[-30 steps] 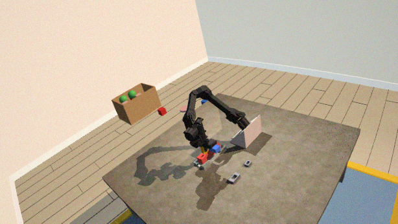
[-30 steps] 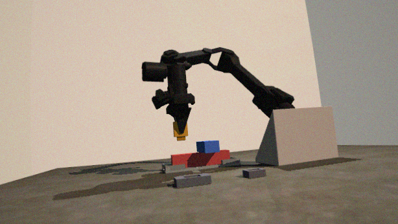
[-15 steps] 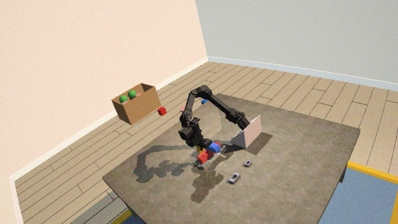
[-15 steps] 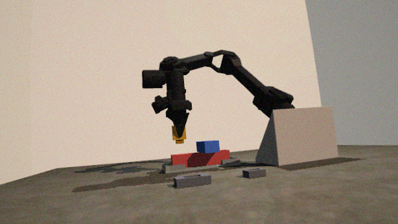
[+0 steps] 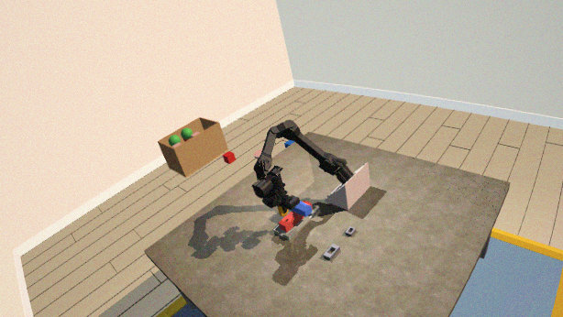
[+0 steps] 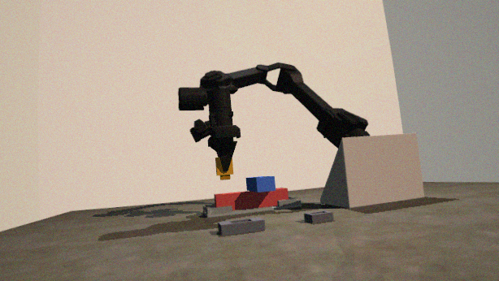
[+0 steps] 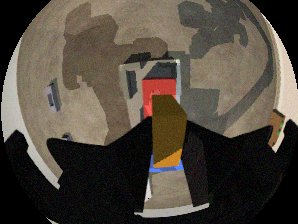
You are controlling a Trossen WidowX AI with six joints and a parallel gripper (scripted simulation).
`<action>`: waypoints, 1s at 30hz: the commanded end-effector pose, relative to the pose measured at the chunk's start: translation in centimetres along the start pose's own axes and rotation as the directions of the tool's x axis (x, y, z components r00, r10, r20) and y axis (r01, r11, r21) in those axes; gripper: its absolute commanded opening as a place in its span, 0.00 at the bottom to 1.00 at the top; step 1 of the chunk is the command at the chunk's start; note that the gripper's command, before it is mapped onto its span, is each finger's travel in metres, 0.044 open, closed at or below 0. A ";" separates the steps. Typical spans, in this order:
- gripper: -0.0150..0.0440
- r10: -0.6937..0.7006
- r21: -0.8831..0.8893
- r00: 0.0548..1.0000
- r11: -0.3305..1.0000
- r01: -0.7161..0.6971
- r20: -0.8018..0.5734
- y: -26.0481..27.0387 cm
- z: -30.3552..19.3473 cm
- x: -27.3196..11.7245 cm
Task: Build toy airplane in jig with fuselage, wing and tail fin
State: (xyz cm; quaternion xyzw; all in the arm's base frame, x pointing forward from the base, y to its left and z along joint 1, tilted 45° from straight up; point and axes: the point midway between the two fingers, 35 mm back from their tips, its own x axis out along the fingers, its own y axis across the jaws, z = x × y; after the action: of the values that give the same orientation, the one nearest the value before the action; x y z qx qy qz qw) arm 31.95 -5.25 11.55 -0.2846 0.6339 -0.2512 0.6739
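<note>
The red fuselage [image 5: 287, 223] [image 6: 225, 200] [image 7: 159, 86] lies in the grey cradle [image 6: 219, 211] [image 7: 125, 80] and looks level. The blue wing [image 5: 303, 209] [image 6: 261, 183] [image 7: 160, 169] sits on top of the fuselage; its tab is hidden. My gripper [image 5: 283, 208] [image 6: 225, 168] [image 7: 162, 120] points down and is shut on the yellow tail fin [image 5: 282, 212] [image 6: 225, 177], which is upright with its tab down. The fin hangs above the fuselage's end away from the arm's base, with a gap beneath it. The tail socket shows only faintly in the wrist view, just ahead of the fin.
Two grey holders, one larger [image 5: 331, 252] [image 6: 241, 227] [image 7: 53, 97] and one smaller [image 5: 350, 231] [image 6: 318, 218], lie beside the cradle. A pale upright panel [image 5: 358, 185] [image 6: 382, 170] stands by the arm's base. A brown box [image 5: 202, 148] with green balls is beyond the table.
</note>
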 end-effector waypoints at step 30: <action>0.36 -0.006 -0.002 1.000 1.000 0.006 0.003 -0.3 0.1 3.7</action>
State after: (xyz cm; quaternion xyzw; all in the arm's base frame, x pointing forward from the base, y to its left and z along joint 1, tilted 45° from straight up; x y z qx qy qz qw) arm 32.34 -7.68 9.40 -0.2843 0.6319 -0.2518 0.6756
